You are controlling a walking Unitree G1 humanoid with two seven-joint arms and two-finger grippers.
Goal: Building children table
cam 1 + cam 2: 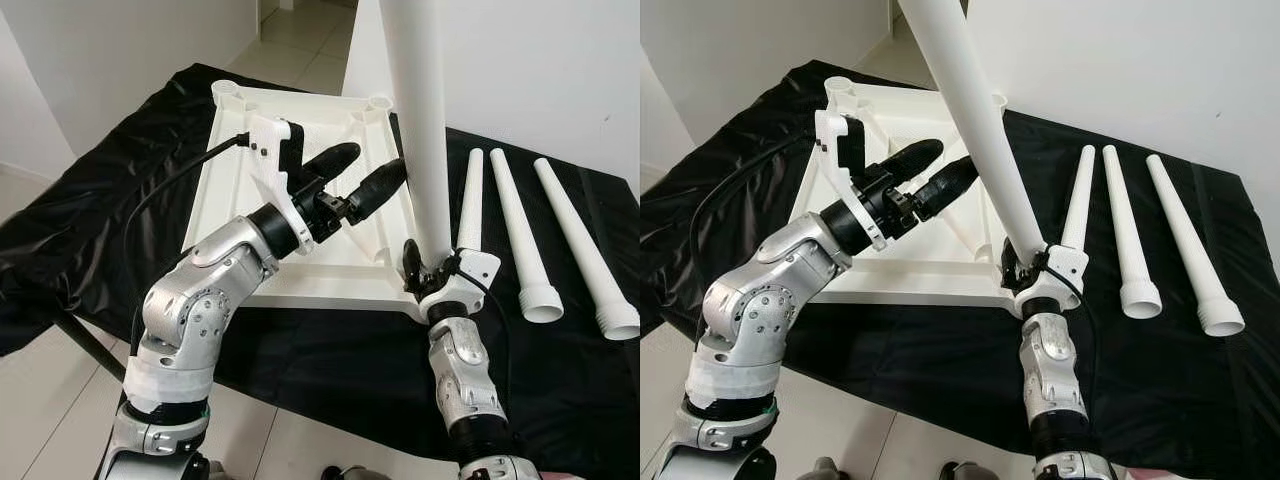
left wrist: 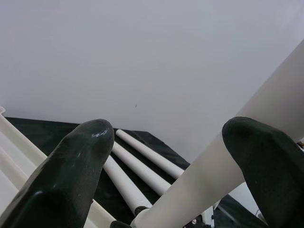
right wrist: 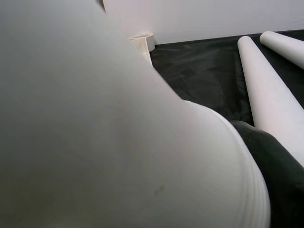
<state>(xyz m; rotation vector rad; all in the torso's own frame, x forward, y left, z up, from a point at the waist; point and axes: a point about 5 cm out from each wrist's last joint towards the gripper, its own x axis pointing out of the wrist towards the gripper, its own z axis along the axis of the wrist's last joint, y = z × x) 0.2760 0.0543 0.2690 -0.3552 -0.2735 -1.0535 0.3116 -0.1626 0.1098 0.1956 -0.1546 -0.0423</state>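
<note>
Right gripper (image 1: 425, 268) apparently clamps upright table leg (image 1: 420, 120); left gripper (image 1: 365, 178) spread beside it.

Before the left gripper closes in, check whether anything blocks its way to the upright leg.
Nothing visible does. The left gripper hangs open over the tabletop, one finger already beside the upright leg, which the right gripper holds.

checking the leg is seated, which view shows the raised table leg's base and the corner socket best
The right eye view: the raised leg runs down to the right gripper at the tabletop's near corner. The left eye view shows the same, steeper. Both wrist views catch part of the shaft, hiding the socket.
</note>
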